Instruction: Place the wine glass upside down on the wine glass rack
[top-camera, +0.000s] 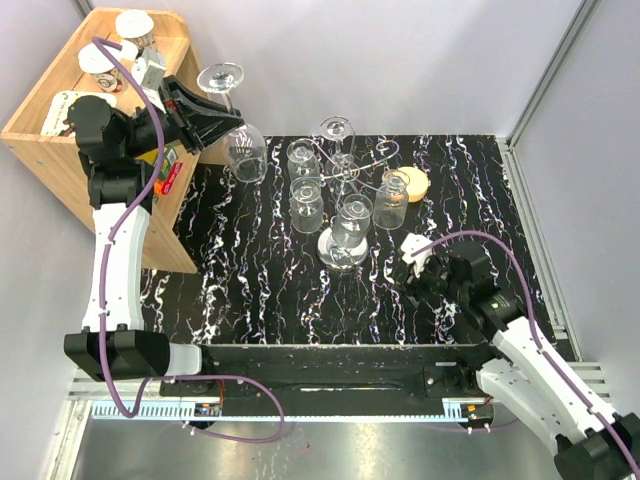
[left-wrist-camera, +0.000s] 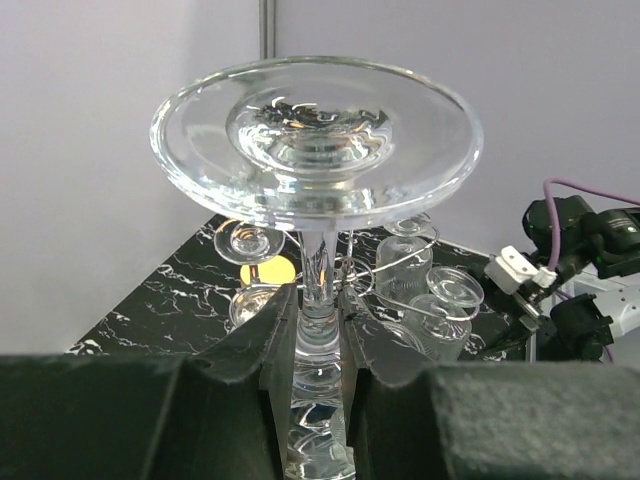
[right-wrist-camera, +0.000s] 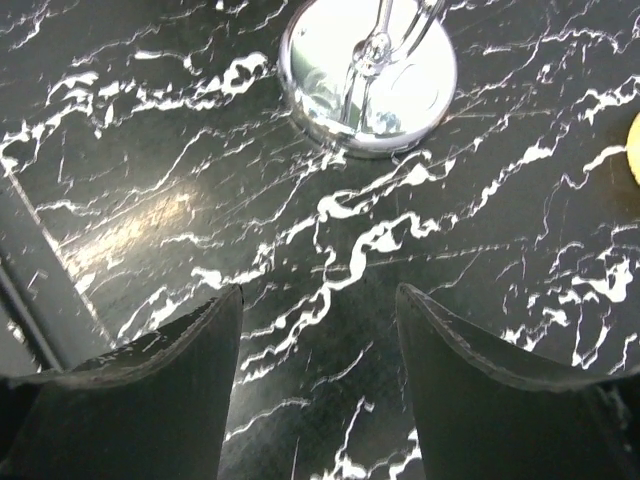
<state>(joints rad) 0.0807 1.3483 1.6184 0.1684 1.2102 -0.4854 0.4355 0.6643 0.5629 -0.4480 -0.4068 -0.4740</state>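
Observation:
My left gripper (top-camera: 226, 124) is shut on the stem of a clear wine glass (top-camera: 245, 152) and holds it in the air left of the wine glass rack (top-camera: 340, 247), over the table's back left corner. In the left wrist view the glass (left-wrist-camera: 316, 130) has its foot up and its bowl below my fingers (left-wrist-camera: 262, 330). The chrome rack carries several upside-down glasses (top-camera: 306, 205) on its wire arms (left-wrist-camera: 400, 272). My right gripper (top-camera: 412, 260) is open and empty, low over the table right of the rack's mirror-like disc base (right-wrist-camera: 410, 95).
A wooden shelf unit (top-camera: 50, 140) with cups stands at the back left, beside my left arm. A round yellow disc (top-camera: 415, 180) lies behind the rack. The black marbled table (top-camera: 250, 290) is walled by white panels at the back and right.

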